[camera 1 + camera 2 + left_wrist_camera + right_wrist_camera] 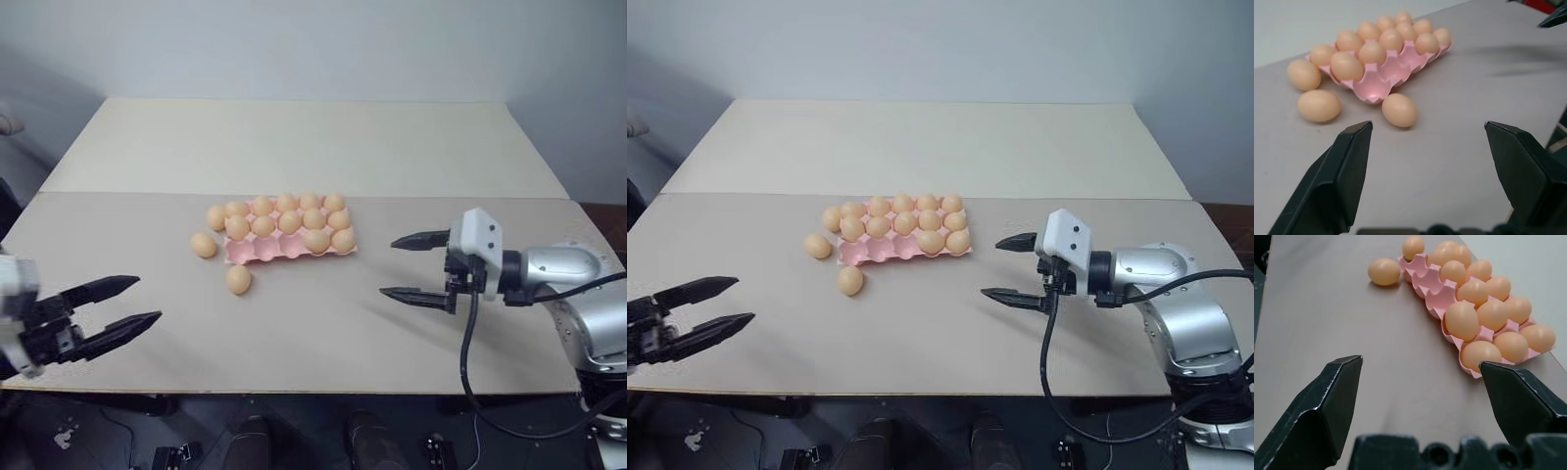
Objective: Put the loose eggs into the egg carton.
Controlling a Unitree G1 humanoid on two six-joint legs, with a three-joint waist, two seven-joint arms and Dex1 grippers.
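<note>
The pink egg carton [257, 252] lies mid-table, most cups filled with tan eggs and the front-left cups bare. Three loose eggs lie on the table by it: one [238, 279] in front of it, one [203, 245] to its left, and one [216, 216] against its left back corner. My left gripper [147, 300] hovers open and holds nothing near the table's front left, pointing toward the eggs, well short of them. The front loose egg [1399, 109] lies closest ahead of its fingers. At the carton's right, my right gripper [388, 266] is open with nothing in it, fingers aimed at the carton [1436, 293].
The pale table [313, 333] has a seam across it behind the carton and a front edge close below both grippers. A black cable [468, 362] hangs from the right wrist. A grey wall [313, 44] rises behind the table.
</note>
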